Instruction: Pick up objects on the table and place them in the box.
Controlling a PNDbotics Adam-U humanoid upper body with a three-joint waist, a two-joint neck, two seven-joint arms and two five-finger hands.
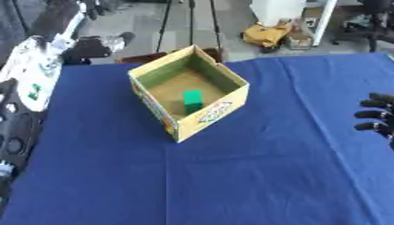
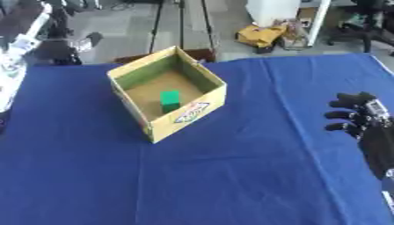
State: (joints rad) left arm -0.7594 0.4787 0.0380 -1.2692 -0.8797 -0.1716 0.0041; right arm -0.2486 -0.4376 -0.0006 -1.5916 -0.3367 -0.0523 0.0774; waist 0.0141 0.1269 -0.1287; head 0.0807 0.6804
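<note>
An open cardboard box stands on the blue tablecloth a little left of the middle, turned corner-on to me. A green block stands upright on the box floor. My right hand hovers at the right edge of the table, well clear of the box, with its fingers relaxed, pointing left and holding nothing. A black part of my left arm shows at the left edge, beside the table; its hand is not clear.
The blue cloth covers the whole table, with a fold line running forward from the box. A white shape rises at the far left. Beyond the far edge lie a floor, stands and a yellow bundle.
</note>
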